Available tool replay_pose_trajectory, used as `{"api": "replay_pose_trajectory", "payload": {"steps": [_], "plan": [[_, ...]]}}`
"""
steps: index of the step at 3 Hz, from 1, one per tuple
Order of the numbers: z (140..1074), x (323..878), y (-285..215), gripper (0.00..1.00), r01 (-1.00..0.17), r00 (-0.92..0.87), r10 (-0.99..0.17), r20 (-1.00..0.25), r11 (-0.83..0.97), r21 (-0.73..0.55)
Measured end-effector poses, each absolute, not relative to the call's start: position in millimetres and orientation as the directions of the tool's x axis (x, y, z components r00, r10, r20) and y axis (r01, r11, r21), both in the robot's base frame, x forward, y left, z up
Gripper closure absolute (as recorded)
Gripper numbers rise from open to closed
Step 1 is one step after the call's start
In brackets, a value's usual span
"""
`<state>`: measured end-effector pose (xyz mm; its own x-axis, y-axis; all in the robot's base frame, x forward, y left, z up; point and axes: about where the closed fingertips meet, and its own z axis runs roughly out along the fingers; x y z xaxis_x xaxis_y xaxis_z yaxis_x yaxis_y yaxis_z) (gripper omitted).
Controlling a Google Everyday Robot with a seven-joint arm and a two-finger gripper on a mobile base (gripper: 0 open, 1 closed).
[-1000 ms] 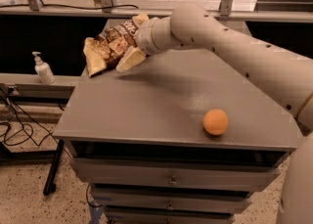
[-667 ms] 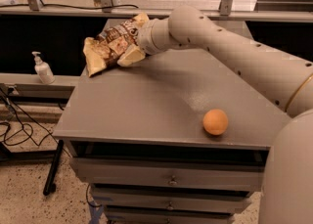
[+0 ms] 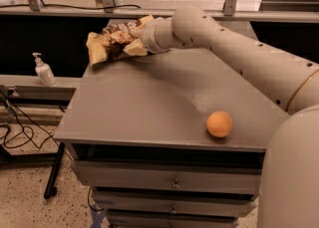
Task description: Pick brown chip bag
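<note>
The brown chip bag [image 3: 107,43], crinkly dark brown with tan ends, lies at the far left corner of the grey table [image 3: 149,102]. My gripper [image 3: 138,35] is at the bag's right end. One pale finger [image 3: 135,48] presses on the bag from the front and the other [image 3: 145,21] sits behind it, so the bag is pinched between them. The bag's left end hangs past the table's edge and stands slightly off the surface.
An orange ball [image 3: 219,124] sits near the table's front right edge. My arm [image 3: 239,57] crosses the table's right half. A soap dispenser [image 3: 44,70] stands on a ledge to the left. Drawers [image 3: 169,182] are below the tabletop.
The gripper's fingers have drawn together onto the bag's right end. The bag's left end has risen a little. The orange ball has not moved.
</note>
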<state>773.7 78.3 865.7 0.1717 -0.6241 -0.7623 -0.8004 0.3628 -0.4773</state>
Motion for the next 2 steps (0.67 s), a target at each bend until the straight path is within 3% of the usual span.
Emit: {"api": "replay_pose_trajectory", "payload": {"steps": [1,2], "plan": [[877.7,771.6,78.7,0.88,-0.796,0.186,-0.609,-0.771,0.367,-0.482],[900.6,765.6,85.5,1.0,-0.798,0.213,-0.568,-0.795,0.369,-0.477]]}}
